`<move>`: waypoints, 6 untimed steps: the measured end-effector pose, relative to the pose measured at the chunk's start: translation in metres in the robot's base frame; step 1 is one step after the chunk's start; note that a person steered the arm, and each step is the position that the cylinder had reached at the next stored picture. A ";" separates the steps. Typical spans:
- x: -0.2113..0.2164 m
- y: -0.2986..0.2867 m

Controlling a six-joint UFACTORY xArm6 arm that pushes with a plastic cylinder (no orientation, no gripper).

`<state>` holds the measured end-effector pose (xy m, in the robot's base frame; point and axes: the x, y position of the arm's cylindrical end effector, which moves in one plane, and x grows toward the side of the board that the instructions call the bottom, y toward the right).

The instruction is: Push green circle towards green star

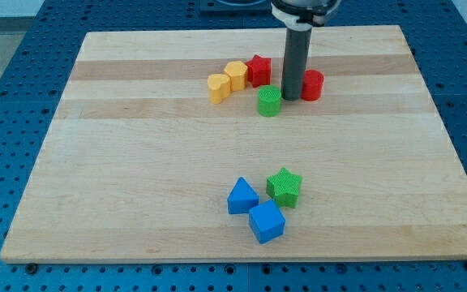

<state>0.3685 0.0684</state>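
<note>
The green circle (pixel 269 101) sits in the upper middle of the wooden board (pixel 136 178). The green star (pixel 284 186) lies well below it, toward the view's bottom. My tip (pixel 290 97) is at the end of the dark rod, just right of the green circle and very close to it, between the circle and a red cylinder (pixel 311 84).
A red star-like block (pixel 258 70), a yellow hexagon-like block (pixel 236 75) and a yellow heart (pixel 218 87) stand left of the rod. A blue triangle (pixel 242 196) and a blue cube (pixel 267 221) lie next to the green star.
</note>
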 end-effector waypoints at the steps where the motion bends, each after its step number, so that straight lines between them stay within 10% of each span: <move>1: -0.018 -0.037; 6: 0.078 -0.094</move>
